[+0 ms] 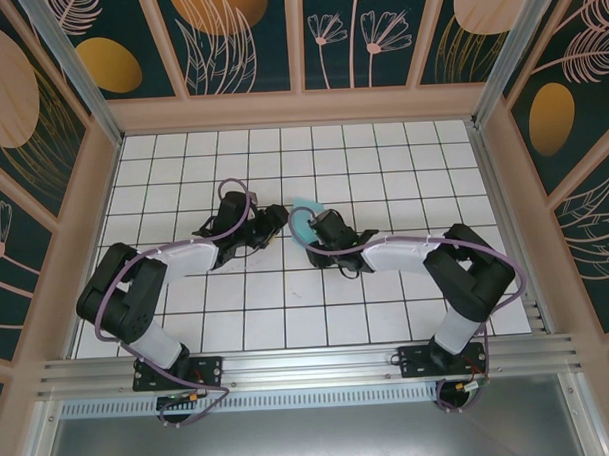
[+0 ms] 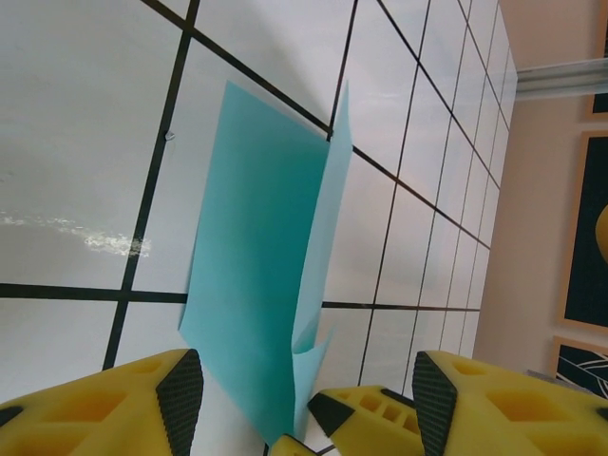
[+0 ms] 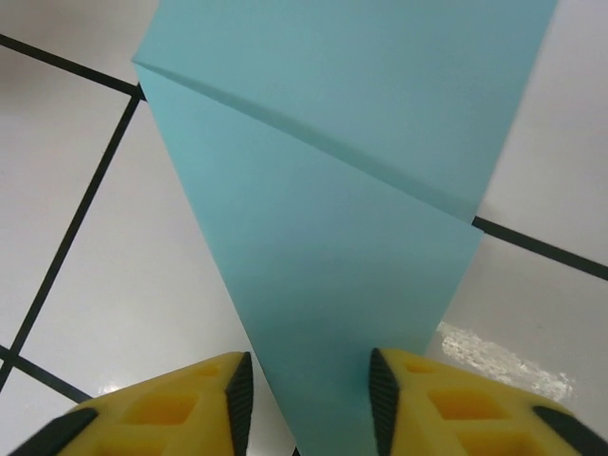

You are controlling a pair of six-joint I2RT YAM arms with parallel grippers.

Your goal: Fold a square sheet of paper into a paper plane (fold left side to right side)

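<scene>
Showing the square sheet of paper (image 1: 301,220) part-lifted near the table's (image 1: 382,155) centre, the left gripper (image 1: 277,217) released at its 9 o'clock to free the flap, the right gripper (image 1: 318,229) straddling its 4 o'clock edge, seemingly to steady it, with its grip not discernible.

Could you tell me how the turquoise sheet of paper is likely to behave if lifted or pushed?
Probably floppy: the sheet of paper is thin, and one flap stands up off the table. Likely very light, so a push may slide or buckle it on the glossy tiles. It seems to crease easily, judging by the soft ridge across it.
</scene>
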